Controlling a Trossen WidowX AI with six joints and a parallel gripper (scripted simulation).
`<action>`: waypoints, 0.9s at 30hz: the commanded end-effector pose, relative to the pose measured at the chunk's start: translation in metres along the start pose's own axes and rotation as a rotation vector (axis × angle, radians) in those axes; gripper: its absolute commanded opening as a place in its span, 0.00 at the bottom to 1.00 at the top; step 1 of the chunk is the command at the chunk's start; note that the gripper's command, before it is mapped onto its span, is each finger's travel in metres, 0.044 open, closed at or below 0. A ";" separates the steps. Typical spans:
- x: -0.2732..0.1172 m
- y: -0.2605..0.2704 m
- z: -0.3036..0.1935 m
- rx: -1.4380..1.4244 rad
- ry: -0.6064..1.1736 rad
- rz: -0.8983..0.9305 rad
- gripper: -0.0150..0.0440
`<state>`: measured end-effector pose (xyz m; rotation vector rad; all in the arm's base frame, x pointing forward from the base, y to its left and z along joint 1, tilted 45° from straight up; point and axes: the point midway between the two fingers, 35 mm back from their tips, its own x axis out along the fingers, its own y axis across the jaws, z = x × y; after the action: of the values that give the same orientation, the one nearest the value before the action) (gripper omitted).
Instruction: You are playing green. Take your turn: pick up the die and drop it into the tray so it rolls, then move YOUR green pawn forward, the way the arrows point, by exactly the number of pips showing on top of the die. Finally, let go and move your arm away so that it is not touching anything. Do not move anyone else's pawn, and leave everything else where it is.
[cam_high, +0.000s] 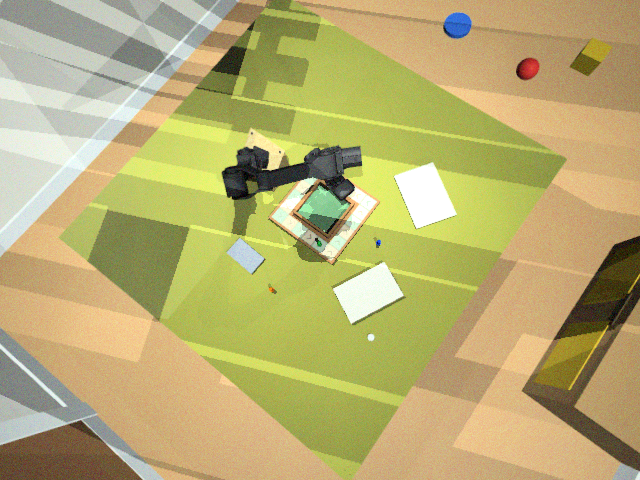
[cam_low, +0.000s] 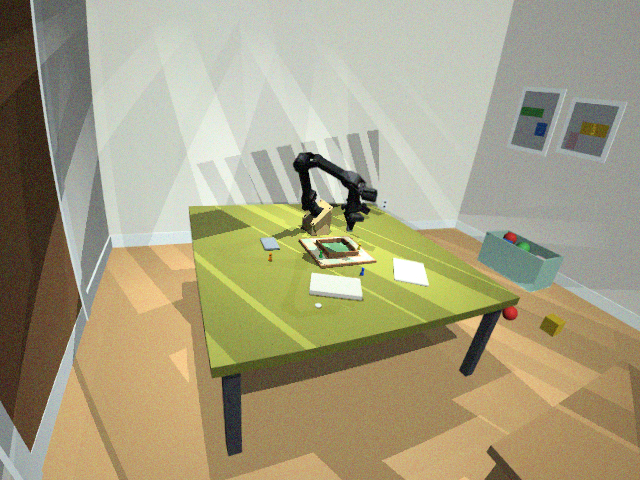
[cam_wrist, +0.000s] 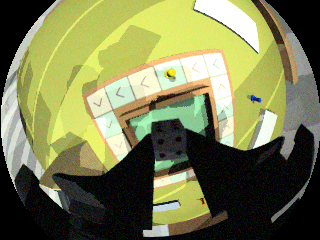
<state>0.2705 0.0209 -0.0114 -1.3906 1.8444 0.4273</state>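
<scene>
My gripper (cam_high: 343, 189) (cam_low: 350, 227) (cam_wrist: 167, 135) is shut on the die (cam_wrist: 169, 135), a shaded grey cube with dark pips. In the wrist view it hangs above the tray (cam_high: 310, 225) (cam_wrist: 214, 120), which has a brown rim and green floor. The tray sits in the middle of the square board (cam_high: 366, 203) (cam_wrist: 120, 93), whose border tiles carry arrows. The green pawn (cam_high: 318, 242) (cam_low: 321, 254) stands on a tile on the side of the board away from the arm's base; it is hidden in the wrist view.
A yellow pawn (cam_low: 359, 245) (cam_wrist: 170, 73) stands on the board. A blue pawn (cam_high: 378, 242) (cam_wrist: 256, 99) and an orange pawn (cam_high: 271, 289) (cam_low: 270, 256) are off it. Around lie a thick white block (cam_high: 368, 292), a white sheet (cam_high: 425, 195), a blue-grey slab (cam_high: 245, 255) and a white disc (cam_high: 370, 337).
</scene>
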 end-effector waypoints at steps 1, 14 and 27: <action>0.008 -0.010 -0.022 -0.083 0.019 0.001 0.25; 0.019 -0.026 -0.060 -0.223 0.048 0.005 0.25; 0.031 -0.016 -0.058 -0.219 -0.300 0.156 0.25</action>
<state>0.2652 -0.0426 0.0096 -1.3199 1.7591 0.8198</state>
